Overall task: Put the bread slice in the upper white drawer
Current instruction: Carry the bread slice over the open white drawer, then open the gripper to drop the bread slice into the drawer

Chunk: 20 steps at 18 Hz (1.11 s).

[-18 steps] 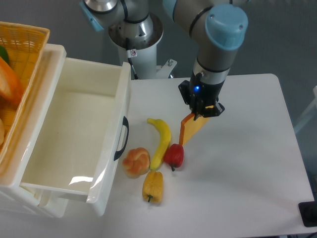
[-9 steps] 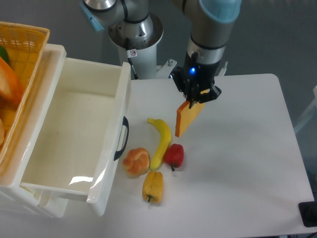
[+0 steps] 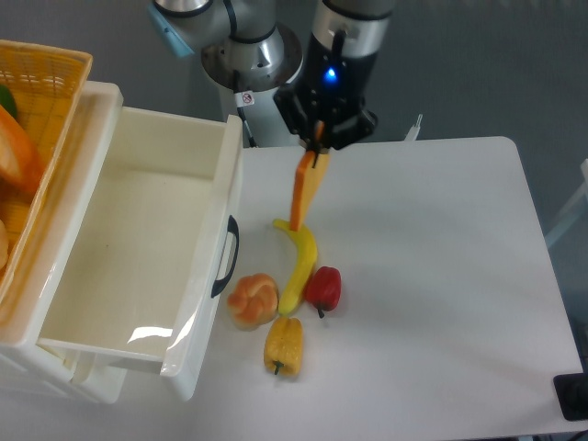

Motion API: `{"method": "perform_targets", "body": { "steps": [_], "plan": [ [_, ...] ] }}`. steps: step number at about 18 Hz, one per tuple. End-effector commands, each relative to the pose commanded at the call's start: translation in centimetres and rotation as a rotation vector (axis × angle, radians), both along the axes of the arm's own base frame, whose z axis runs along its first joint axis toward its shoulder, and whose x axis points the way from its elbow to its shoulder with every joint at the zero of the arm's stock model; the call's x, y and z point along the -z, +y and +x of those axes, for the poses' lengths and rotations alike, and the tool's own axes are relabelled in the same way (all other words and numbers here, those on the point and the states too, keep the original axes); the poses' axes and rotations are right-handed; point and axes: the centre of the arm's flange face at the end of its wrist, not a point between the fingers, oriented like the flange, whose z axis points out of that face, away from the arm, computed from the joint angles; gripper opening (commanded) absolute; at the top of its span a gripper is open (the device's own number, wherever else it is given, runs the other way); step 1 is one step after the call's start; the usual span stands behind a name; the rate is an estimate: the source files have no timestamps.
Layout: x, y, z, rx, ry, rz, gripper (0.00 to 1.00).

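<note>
Hand (image 3: 319, 147) pinching flat orange-crusted bread slice (image 3: 305, 191); I have raised it, carried it toward surface's far edge. Slice hangs edge-on above yellow banana (image 3: 299, 262), nearer open cream-white plastic drawer (image 3: 230, 184).

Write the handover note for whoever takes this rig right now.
Gripper: shut on the bread slice, which hangs edge-on in the air above the banana.
Upper white drawer: pulled open, nothing visible inside, to the left of the slice.
Done: slice picked up off the table.
Left: carry it left over the drawer, lower it, release.
Nearby on the table: bun, yellow pepper, red pepper.
</note>
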Motion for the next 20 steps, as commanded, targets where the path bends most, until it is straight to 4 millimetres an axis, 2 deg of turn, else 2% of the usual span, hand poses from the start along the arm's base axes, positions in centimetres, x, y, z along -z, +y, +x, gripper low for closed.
{"method": "perform_targets", "body": {
  "steps": [6, 9, 11, 14, 17, 19, 20],
  "plan": [
    [-2.0, 1.4, 3.4, -0.047, -0.082, 0.099, 0.0],
    [-1.5, 3.6, 6.3, -0.068, -0.127, 0.096, 0.03],
    [-1.1, 4.6, 7.4, -0.055, -0.132, 0.093, 0.03],
    [0.7, 5.7, 9.4, -0.018, -0.153, 0.065, 0.04],
    [1.3, 6.4, 9.7, -0.001, -0.16, 0.057, 0.15],
    [1.6, 6.8, 10.0, 0.008, -0.16, 0.054, 0.27],
    [1.9, 7.1, 10.2, 0.014, -0.166, 0.049, 0.28]
  ]
}}
